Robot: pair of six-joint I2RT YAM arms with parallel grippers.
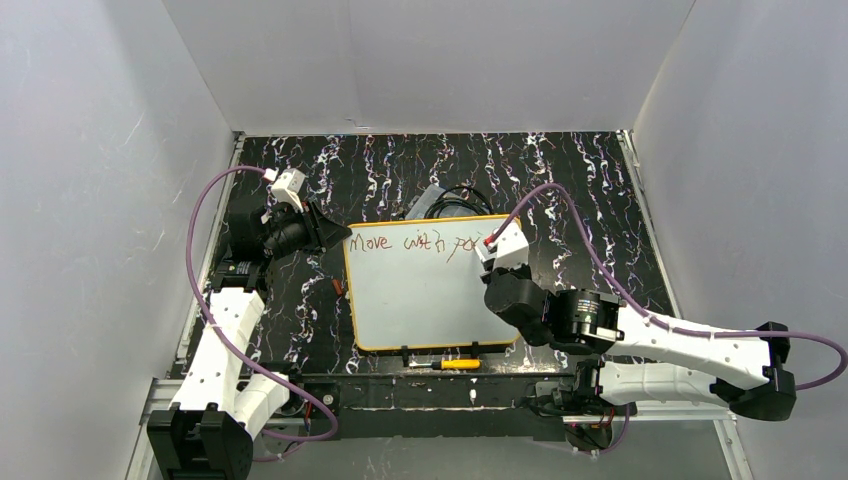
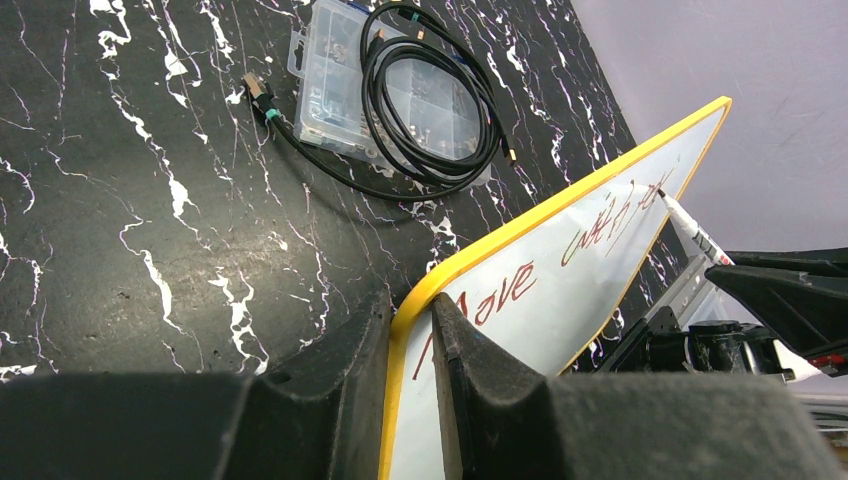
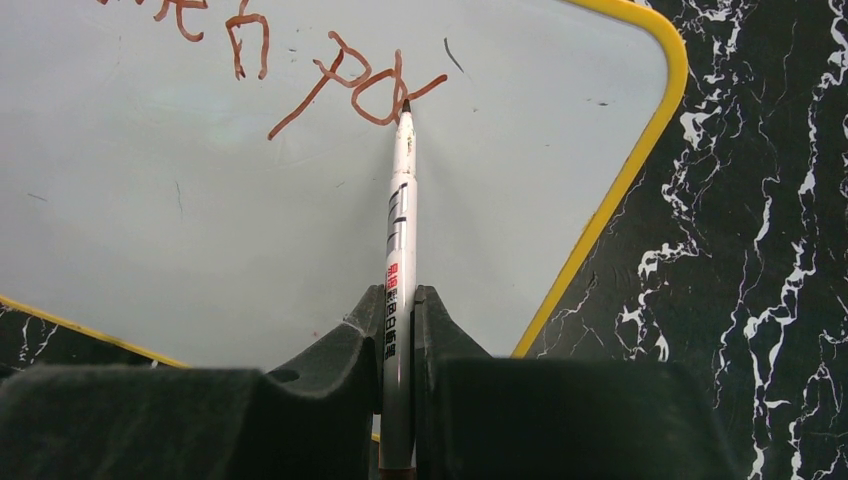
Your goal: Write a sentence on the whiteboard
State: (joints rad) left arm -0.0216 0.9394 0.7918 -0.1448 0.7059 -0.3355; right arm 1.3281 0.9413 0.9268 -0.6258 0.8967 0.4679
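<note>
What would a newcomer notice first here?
The yellow-rimmed whiteboard at table centre stands out, with the sentence scrawled in reddish-brown along its far edge. The right gripper clamps a white marker, tip at the last word, while the left gripper pinches the board's far-left corner.
</note>
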